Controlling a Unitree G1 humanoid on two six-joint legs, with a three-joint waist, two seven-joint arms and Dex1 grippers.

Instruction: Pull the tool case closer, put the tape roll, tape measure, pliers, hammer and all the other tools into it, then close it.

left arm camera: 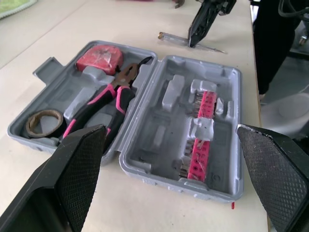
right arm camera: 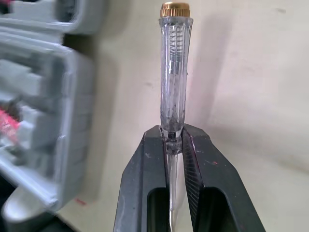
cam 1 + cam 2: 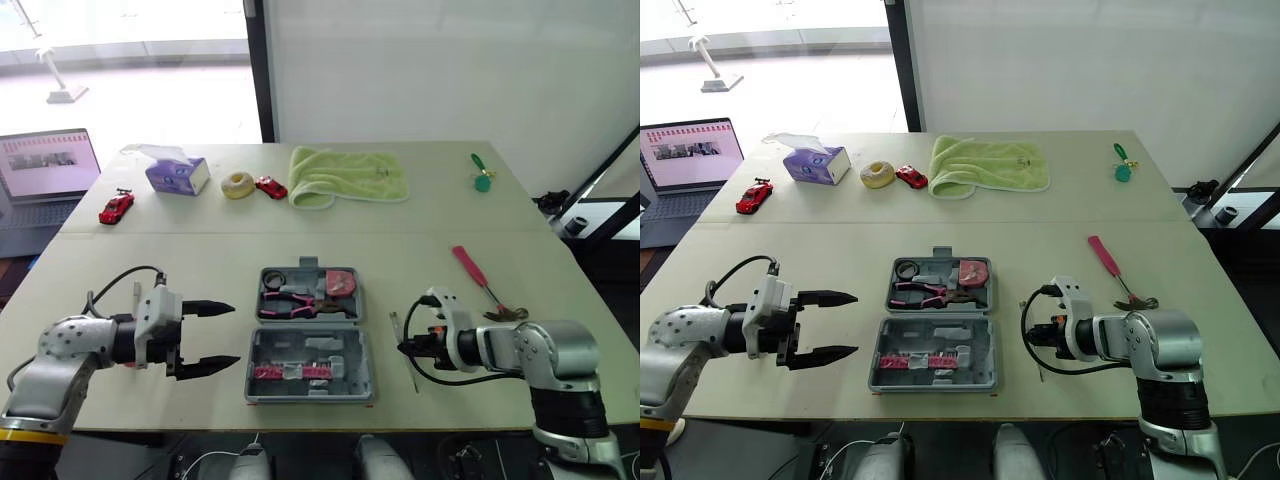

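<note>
Nearest, by the front edge of the worktop (image 3: 200, 260) and about midway along it, the grey tool case (image 1: 159, 130) lies open and flat, so pulling it closer looks done. Its near half carries a pink strip of bits (image 1: 200, 140); its far half holds the pliers (image 1: 104, 99), the red tape measure (image 1: 101, 55) and a dark tape roll (image 1: 44, 123). Toward the left front corner the left tool (image 3: 235, 334) hovers just beside the case, spread wide and holding nothing. On the case's other side the right tool (image 2: 172, 137) is just opening around a clear-handled screwdriver (image 2: 174, 72) where handle meets shaft. The step in hand, I judge, is fetching this screwdriver. The next move calls for lifting it, carrying it over the case wall and laying it in a moulded slot that fits its length. Farther toward the right edge, the pink-handled hammer (image 3: 472, 270) lies outside the case, so it has yet to go in before the case is folded shut. Along the far edge sit a tissue box (image 3: 177, 174), two red toy cars (image 3: 116, 207), a pale ring (image 3: 237, 185), a green cloth (image 3: 345, 177) and a small green thing (image 3: 482, 178). A laptop (image 3: 45, 165) stands off the left edge. The screwdriver's shaft is hidden between the fingers, and I cannot tell whether it rests on the worktop or is just clear of it. The hammer's head is partly behind the right arm. Whether the pale ring is tape is too small to tell.
</note>
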